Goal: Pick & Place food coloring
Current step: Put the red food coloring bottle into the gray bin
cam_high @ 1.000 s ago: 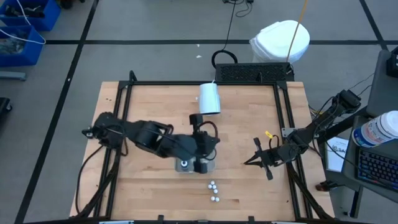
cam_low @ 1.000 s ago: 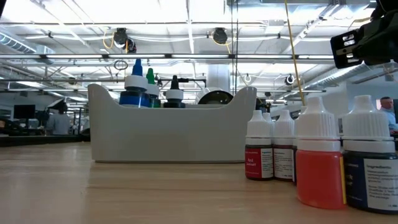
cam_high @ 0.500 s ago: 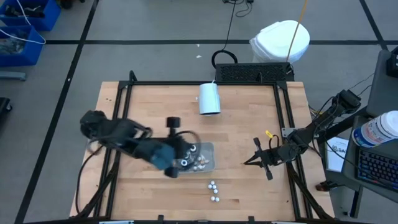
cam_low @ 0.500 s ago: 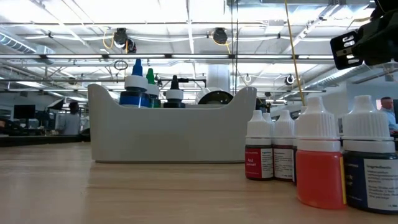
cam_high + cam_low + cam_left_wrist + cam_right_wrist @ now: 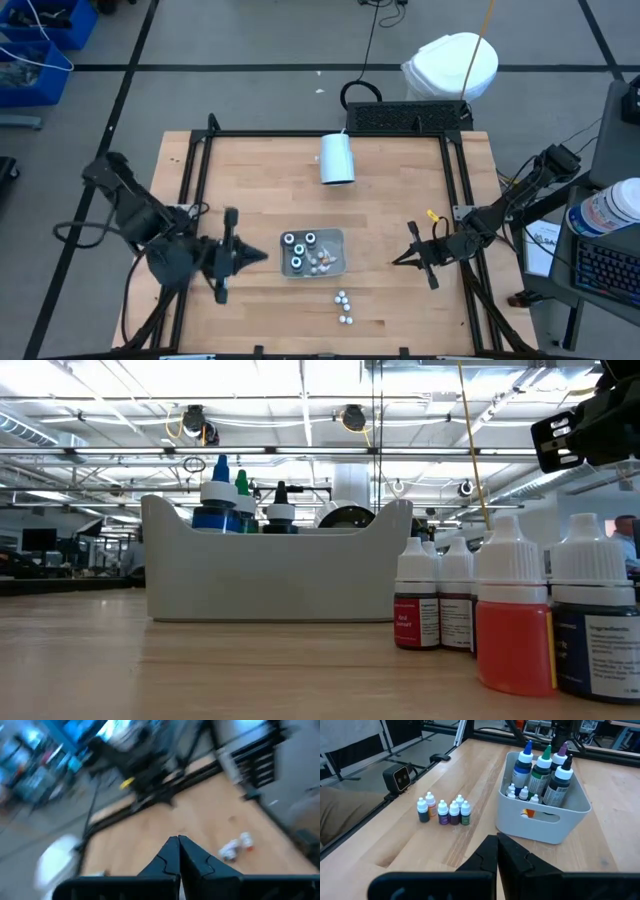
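Since a second ago the left arm has swung away from the grey bin, where it hovered, back toward the left edge of the tabletop; the left gripper now sits just left of the bin, its jaws pressed together and holding nothing. Nothing else has shifted. Most of the food coloring stands inside the bin near the tabletop's middle: four taller bottles with blue, green, purple and dark tips, and smaller white-capped ones packed beside them. A small cluster of loose bottles stands on the bare wood just in front of the bin, toward the near edge. The right gripper waits well to the right of the bin, jaws pressed together, empty. A white cylinder cup lies near the far edge. Open wood stretches between the bin and each gripper, and between the bin and the cup; a black frame borders the tabletop.
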